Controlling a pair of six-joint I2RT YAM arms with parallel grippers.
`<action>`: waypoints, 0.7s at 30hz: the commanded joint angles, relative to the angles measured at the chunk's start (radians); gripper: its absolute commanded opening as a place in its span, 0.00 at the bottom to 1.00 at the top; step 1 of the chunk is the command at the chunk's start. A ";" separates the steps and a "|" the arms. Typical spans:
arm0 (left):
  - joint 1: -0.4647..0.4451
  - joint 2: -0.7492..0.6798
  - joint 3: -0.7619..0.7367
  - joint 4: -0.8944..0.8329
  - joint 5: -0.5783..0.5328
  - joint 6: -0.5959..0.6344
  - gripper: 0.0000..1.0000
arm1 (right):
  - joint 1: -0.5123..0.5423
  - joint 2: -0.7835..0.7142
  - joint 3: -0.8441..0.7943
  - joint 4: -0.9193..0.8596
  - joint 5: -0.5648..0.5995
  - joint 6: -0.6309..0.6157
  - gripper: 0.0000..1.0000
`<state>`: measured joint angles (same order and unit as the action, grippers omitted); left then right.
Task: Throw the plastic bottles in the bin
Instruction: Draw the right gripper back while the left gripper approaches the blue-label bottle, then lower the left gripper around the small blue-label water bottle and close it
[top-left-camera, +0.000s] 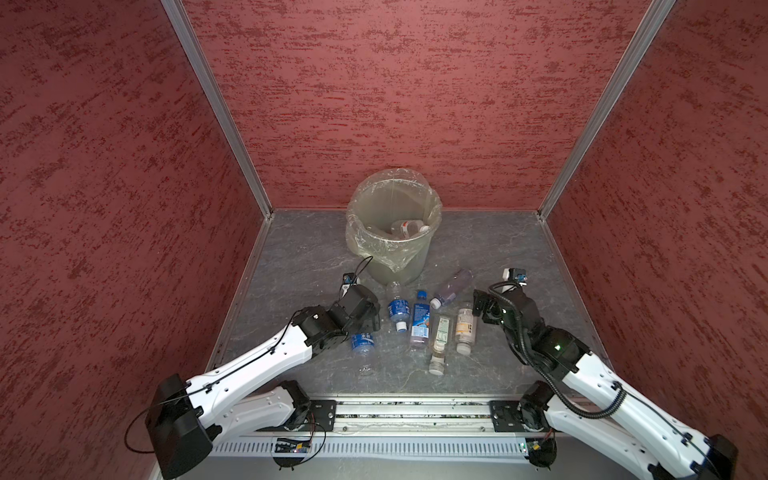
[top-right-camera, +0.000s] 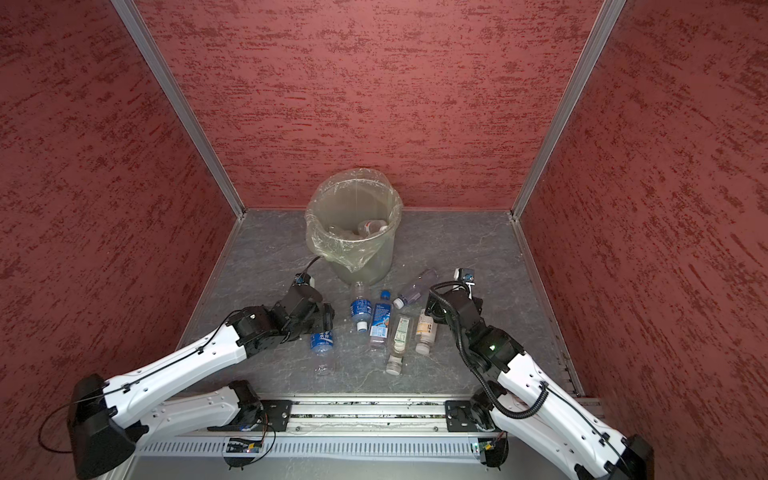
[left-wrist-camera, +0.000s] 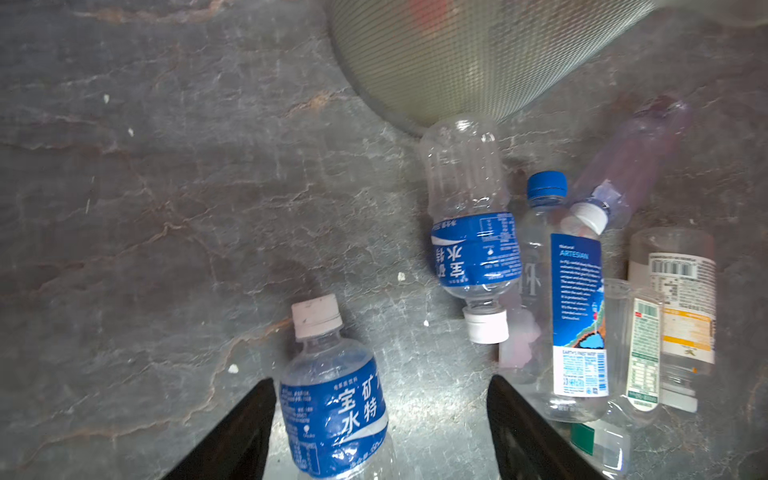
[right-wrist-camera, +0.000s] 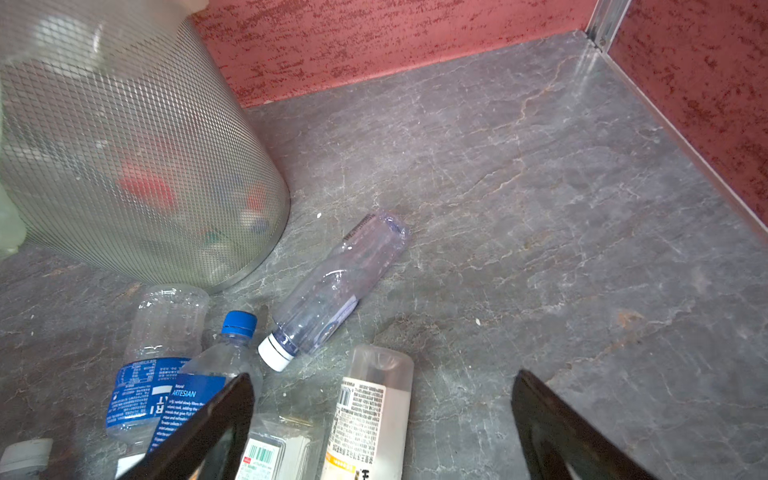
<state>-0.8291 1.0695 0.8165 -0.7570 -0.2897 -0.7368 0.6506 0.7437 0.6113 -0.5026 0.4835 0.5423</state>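
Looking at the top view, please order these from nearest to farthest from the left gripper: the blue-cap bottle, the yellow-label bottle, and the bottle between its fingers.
1. The bottle between the fingers: right at the left gripper, left of the row.
2. The blue-cap bottle: middle of the row.
3. The yellow-label bottle: right end of the row.

Bottles (top-left-camera: 420, 322) crowd before the bin (top-left-camera: 399, 266) — floor (top-left-camera: 523, 249) rightward lies open.
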 joint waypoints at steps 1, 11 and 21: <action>-0.012 0.023 0.027 -0.104 -0.002 -0.086 0.80 | -0.005 -0.012 -0.031 0.004 -0.022 0.045 0.97; 0.000 0.065 0.005 -0.149 0.096 -0.106 0.79 | -0.003 -0.148 -0.168 0.090 -0.031 0.030 0.97; 0.024 0.148 -0.004 -0.140 0.181 -0.102 0.73 | -0.004 -0.182 -0.234 0.149 -0.037 0.026 0.97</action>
<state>-0.8185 1.2091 0.8192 -0.8906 -0.1406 -0.8349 0.6506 0.5556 0.3893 -0.4023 0.4515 0.5610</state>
